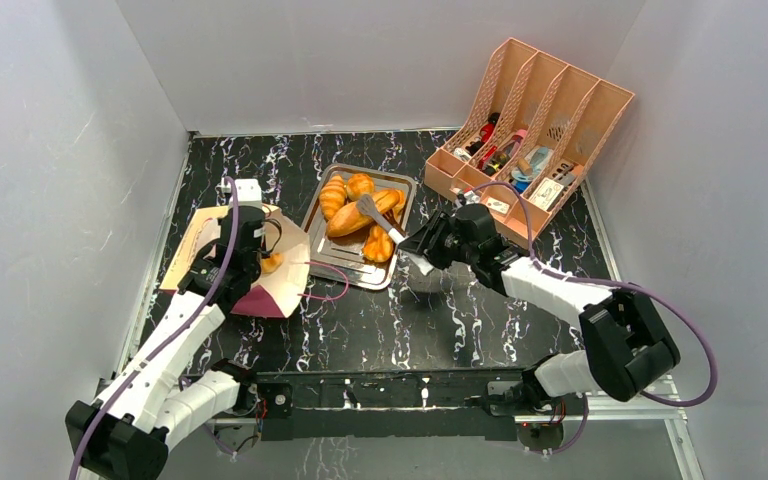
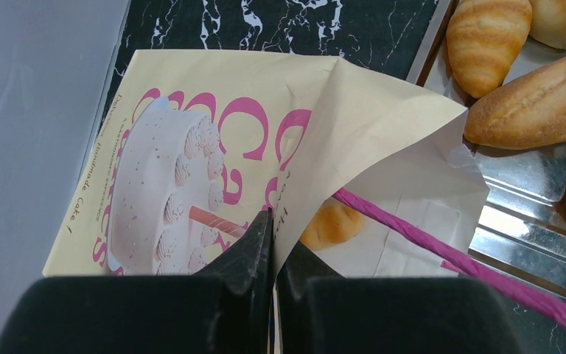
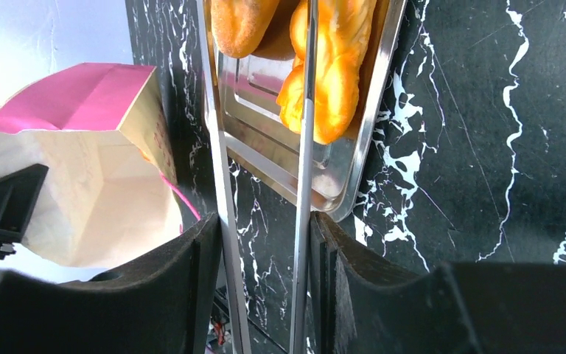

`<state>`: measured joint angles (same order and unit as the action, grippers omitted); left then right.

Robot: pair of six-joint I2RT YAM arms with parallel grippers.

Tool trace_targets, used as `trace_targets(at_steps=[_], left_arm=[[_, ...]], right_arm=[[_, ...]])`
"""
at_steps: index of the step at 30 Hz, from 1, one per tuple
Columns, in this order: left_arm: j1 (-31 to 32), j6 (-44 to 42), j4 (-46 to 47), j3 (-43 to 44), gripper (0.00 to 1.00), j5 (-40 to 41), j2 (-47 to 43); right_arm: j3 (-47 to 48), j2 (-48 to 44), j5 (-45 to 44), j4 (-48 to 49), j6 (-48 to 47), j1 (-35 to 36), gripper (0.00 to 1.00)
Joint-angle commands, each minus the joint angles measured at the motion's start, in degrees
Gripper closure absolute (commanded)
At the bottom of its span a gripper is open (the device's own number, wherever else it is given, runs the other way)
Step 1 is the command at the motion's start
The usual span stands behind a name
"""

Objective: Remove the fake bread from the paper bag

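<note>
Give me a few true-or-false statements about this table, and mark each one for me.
1. The left gripper pinches the paper bag at its edge. True.
2. The bag is empty. False: a small roll lies inside.
3. The right gripper holds metal tongs. True.
4. The metal tray has no bread on it. False: several bread pieces lie on it.
</note>
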<state>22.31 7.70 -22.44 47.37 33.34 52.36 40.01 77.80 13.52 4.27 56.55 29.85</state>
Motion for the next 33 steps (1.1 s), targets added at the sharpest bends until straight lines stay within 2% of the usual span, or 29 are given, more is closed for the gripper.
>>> trace_targets(at_steps=[1,12,18,24,27,30,33], left_arm=[[-0.06,0.27,1.34,2.95,1.00,-0.73,0.24],[-0.07,-1.02,1.06,4.30,1.00,-0.28,-0.14],[-0.02,-1.20,0.51,4.62,1.00,-0.42,-0.75],[-0.07,-1.23,0.00,5.10,1.00,-0.61,-0.96],[-0.06,-3.60,2.45,2.99,1.00,-3.49,-1.77],[-0.06,-6.42,6.01,-0.72,1.00,-8.30,-3.48],[-0.07,-7.60,7.20,-2.92,1.00,-11.55,-3.16]], right_arm=[[2.13,1.15,1.63,2.93,2.25,-1.02,0.59],[0.93,-9.89,1.33,-1.77,2.89,-3.97,0.59],[0.65,-11.89,1.30,-2.86,3.27,-4.23,0.59],[0.81,-9.66,2.21,-2.15,3.21,-4.18,0.60],[0.20,-15.53,2.43,-4.48,0.43,-3.97,0.66],[-1.39,-21.42,2.29,-6.35,-0.67,-2.93,0.67],[-1.52,-27.58,-0.12,-9.34,-0.89,2.15,0.68]])
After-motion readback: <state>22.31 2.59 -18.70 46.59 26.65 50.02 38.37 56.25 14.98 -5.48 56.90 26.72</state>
